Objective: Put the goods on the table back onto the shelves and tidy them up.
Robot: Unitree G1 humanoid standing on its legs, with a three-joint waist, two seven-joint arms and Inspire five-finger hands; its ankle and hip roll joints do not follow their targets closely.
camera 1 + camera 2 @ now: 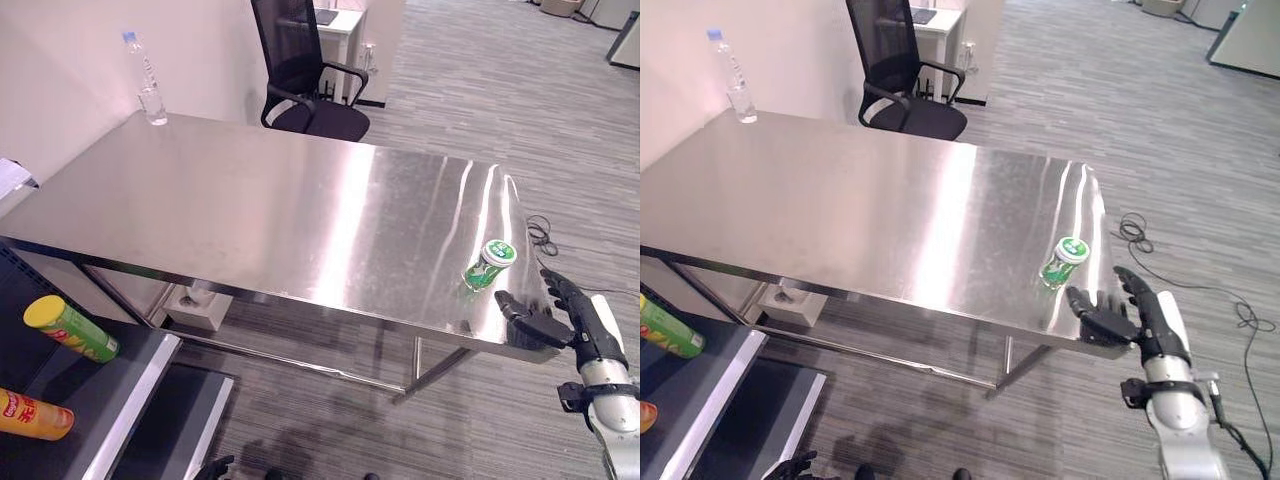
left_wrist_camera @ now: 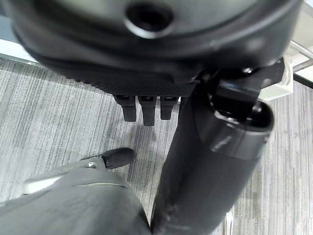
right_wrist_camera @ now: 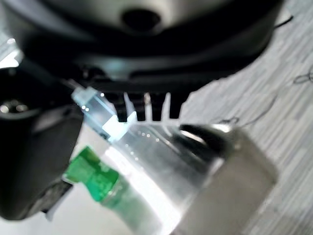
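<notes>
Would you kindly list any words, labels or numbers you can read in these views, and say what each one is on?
No text can be read reliably.
Green can standing on the table near the right hand: white marks on its lid, too small to read.
Yellow-capped green tube on the shelf: print blurred.
Orange tube: red label mark, illegible.
Water bottle: no legible label.

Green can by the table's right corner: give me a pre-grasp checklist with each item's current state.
1. Green can on the table, apart from other things: ok.
2. Can upright: ok, it stands on its base.
3. Right hand open: ok, fingers straight.
4. Right hand touching the can: not ok, it sits short of it at the table edge.
5. Left hand free: ok, hanging empty over the floor.
6. Shelf room beside the tubes: cannot tell.
</notes>
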